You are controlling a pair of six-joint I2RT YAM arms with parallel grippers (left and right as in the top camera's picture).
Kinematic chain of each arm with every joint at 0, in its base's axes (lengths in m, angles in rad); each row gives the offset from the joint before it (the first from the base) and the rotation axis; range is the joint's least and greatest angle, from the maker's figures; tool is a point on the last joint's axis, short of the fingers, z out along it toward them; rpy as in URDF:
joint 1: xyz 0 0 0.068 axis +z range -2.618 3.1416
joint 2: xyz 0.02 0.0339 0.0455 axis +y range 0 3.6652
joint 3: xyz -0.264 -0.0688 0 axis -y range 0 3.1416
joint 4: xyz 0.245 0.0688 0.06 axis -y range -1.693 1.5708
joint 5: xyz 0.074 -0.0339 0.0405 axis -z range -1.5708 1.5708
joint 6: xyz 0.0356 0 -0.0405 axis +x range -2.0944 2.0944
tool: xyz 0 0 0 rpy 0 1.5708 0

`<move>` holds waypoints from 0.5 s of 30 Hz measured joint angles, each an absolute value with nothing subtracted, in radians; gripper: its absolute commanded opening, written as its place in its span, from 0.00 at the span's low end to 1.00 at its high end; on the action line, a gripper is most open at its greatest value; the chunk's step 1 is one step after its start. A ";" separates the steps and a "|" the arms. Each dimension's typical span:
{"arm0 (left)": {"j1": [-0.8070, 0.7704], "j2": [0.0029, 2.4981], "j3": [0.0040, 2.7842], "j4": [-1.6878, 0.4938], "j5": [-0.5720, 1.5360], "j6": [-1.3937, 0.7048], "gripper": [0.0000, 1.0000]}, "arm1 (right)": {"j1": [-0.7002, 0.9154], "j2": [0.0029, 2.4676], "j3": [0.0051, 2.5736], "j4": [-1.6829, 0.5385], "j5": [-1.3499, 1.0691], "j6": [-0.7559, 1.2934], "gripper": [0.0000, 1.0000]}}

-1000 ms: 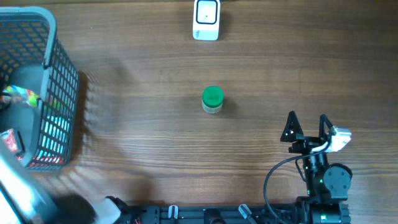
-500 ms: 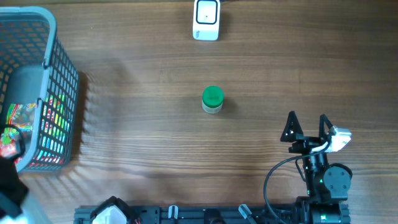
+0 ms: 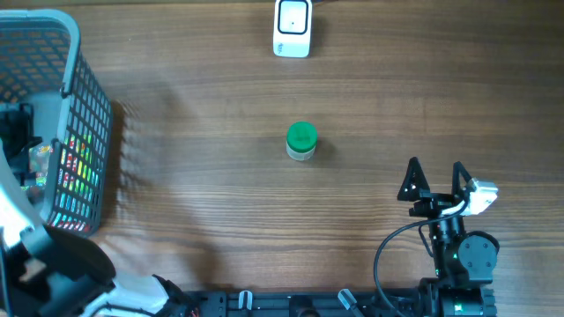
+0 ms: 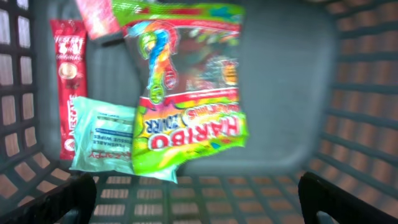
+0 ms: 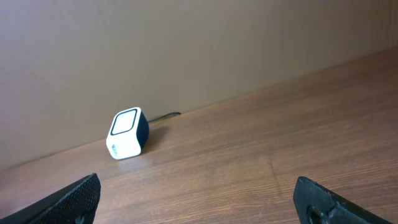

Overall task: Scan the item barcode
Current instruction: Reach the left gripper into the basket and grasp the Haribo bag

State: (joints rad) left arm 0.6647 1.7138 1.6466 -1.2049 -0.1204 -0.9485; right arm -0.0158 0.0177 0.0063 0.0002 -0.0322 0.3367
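The white barcode scanner (image 3: 293,28) stands at the table's far edge, and the right wrist view shows the scanner (image 5: 127,134) by the wall. A green Haribo sweets bag (image 4: 186,93) is inside the grey basket (image 3: 84,106), blurred, just beyond my left gripper (image 4: 199,199). That gripper is open with nothing between its fingers. In the overhead view the left gripper (image 3: 16,132) is over the basket. My right gripper (image 3: 434,180) rests open and empty near the front right.
A jar with a green lid (image 3: 301,141) stands mid-table. The basket floor (image 4: 292,93) also holds a red Nescafe sachet (image 4: 68,93), a pale teal wipes packet (image 4: 102,143) and a red packet (image 4: 96,15). The basket's mesh walls surround the left gripper.
My left gripper has gone from shut to open, and the Haribo bag is now free in the basket. The left arm has shifted over the basket. The right arm has not moved.
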 measured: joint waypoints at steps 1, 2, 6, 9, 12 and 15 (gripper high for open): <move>0.665 1.733 1.647 -1.208 -0.123 -0.955 1.00 | -0.016 0.018 0.006 0.000 -0.032 0.337 1.00; 0.666 1.757 1.647 -1.210 -0.128 -0.963 1.00 | -0.016 0.018 0.006 0.000 -0.032 0.337 1.00; 0.673 1.818 1.647 -1.214 -0.159 -0.978 1.00 | -0.016 0.018 0.006 0.000 -0.032 0.337 1.00; 0.686 1.828 1.647 -1.227 -0.189 -0.983 1.00 | -0.016 0.018 0.006 0.000 -0.032 0.337 1.00; 0.701 1.827 1.644 -1.230 -0.222 -0.984 1.00 | -0.016 0.018 0.006 0.000 -0.032 0.337 1.00; 0.718 1.827 1.620 -1.212 -0.240 -0.986 1.00 | -0.016 0.018 0.006 0.000 -0.032 0.337 1.00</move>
State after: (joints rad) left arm 0.7181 1.8271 1.6196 -1.2118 -0.2401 -0.9863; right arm -0.0158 0.0177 0.0063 0.0002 -0.0322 0.3367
